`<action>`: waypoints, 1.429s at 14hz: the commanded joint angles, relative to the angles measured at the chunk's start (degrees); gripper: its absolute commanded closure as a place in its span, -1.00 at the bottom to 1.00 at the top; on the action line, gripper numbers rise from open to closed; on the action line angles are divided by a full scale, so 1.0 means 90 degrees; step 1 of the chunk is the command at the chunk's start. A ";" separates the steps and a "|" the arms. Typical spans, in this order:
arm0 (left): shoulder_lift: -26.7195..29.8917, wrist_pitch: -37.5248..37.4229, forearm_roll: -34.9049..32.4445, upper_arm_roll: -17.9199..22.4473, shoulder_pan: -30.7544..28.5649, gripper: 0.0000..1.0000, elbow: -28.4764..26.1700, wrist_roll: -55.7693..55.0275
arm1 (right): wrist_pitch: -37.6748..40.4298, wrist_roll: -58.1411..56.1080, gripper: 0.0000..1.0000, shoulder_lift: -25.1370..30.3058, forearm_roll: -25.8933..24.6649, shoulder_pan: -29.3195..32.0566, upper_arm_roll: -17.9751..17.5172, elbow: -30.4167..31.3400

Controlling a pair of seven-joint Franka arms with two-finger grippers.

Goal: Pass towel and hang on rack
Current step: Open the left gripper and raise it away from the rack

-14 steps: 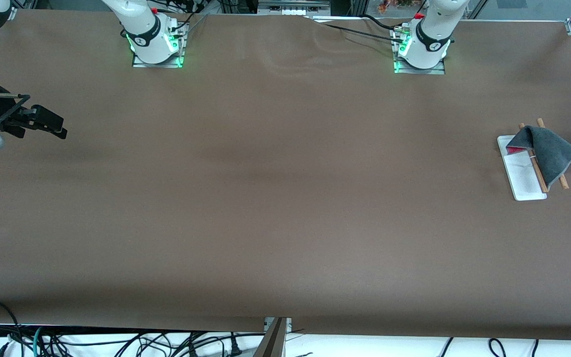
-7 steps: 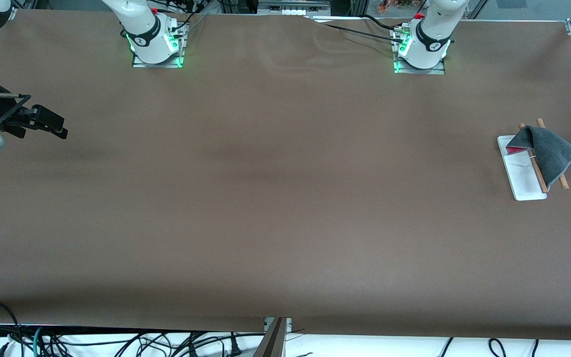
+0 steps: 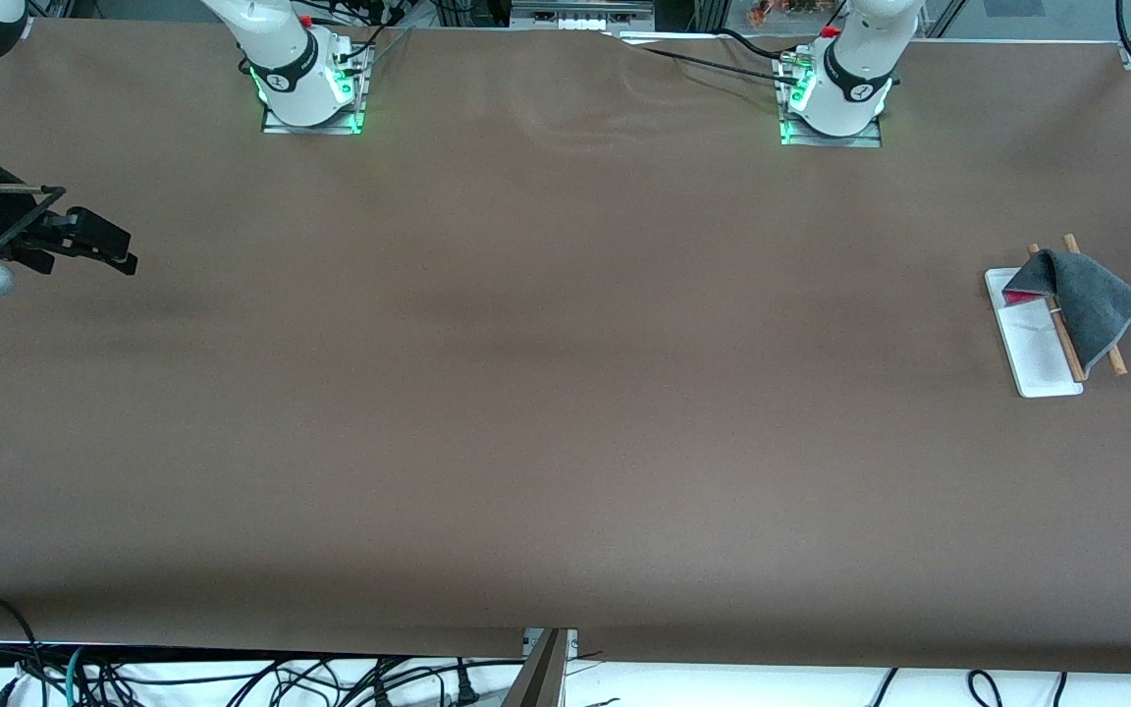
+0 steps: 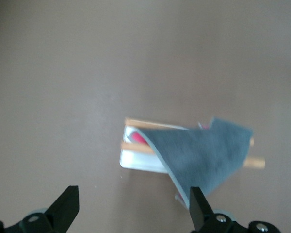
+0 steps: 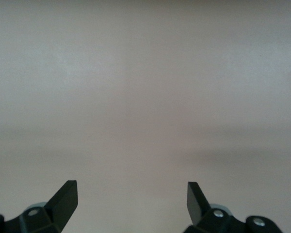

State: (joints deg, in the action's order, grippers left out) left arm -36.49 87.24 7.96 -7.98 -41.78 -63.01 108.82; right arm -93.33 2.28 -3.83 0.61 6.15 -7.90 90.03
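The towel (image 3: 1086, 295) hangs dark grey face up over the two wooden rods of the rack (image 3: 1042, 358), at the left arm's end of the table. A bit of its pink face shows beneath. In the left wrist view the towel (image 4: 203, 155) drapes over the rack (image 4: 136, 161), whose rod ends stick out at both sides. My left gripper (image 4: 133, 199) is open and empty, up in the air and apart from the towel; it is out of the front view. My right gripper (image 3: 119, 250) is open and empty at the right arm's end, over bare table (image 5: 131, 191).
The brown table cover (image 3: 546, 393) stretches between the two arms. The arm bases (image 3: 310, 88) stand along the table's edge farthest from the front camera. Cables hang below the edge nearest that camera.
The left gripper's fingertips, seen beside the towel at the front view's edge, have drawn back out of that view. The towel stays on the rack. The right gripper has barely shifted.
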 commanded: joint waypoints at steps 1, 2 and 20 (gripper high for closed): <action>0.0655 -0.0074 -0.0123 0.0388 0.0617 -1.00 -0.0507 -0.0965 | 0.0009 -0.0078 -1.00 0.0073 0.0108 0.0010 -0.0010 0.0036; 0.0859 -0.0026 -0.0084 0.0553 0.0774 -1.00 -0.0760 -0.1171 | -0.0001 -0.0078 -1.00 0.0073 0.0108 0.0010 -0.0010 0.0036; 0.3987 0.0961 -0.0552 0.1151 0.4466 -1.00 -0.3819 -1.1228 | -0.0040 -0.0215 -1.00 0.0005 0.0030 0.0010 -0.0010 -0.0052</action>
State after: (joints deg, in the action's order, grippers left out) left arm -4.15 94.33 5.22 2.63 -2.74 -93.34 14.51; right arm -93.55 1.42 -3.90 0.61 6.08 -7.95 90.02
